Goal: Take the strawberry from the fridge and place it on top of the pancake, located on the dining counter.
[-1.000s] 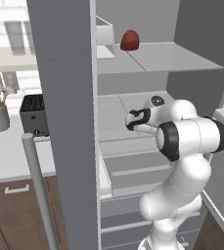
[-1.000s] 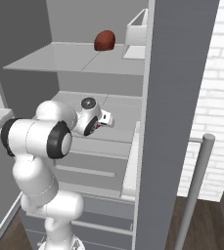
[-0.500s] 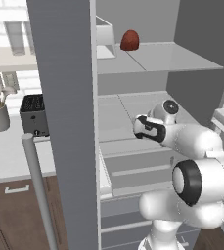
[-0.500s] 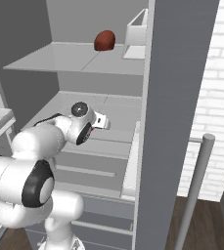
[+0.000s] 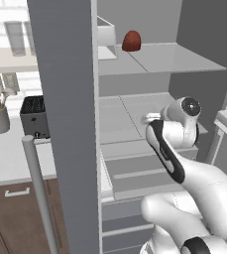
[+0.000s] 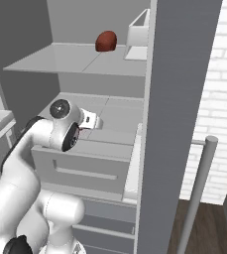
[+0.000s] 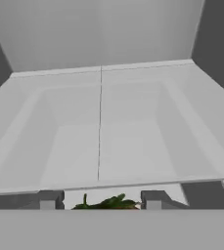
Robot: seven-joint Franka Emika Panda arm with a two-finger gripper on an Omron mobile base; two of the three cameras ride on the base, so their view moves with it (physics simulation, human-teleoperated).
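My gripper (image 7: 100,201) is shut on the strawberry (image 7: 114,204). Its green leaves and a sliver of red show between the two dark fingertips (image 7: 49,199) at the bottom of the hand view. The hand (image 5: 153,119) hovers just above the fridge's middle shelf (image 5: 130,111), inside the open fridge (image 6: 75,59), and points toward the back wall. From the right the hand (image 6: 91,120) sits above the front of that shelf. The pancake and the dining counter are out of view.
The open fridge door (image 5: 65,99) stands close on the left, another door (image 6: 177,99) on the right. On the upper shelf are a dark red dome-shaped lump (image 5: 131,41) and a white box (image 5: 106,35). Drawers (image 6: 80,171) lie below the hand. A toaster (image 5: 34,117) sits on the wall counter.
The arm's elbow has swung down and toward the cameras, and the hand has drifted slightly outward along the middle shelf. The grip has stayed the same.
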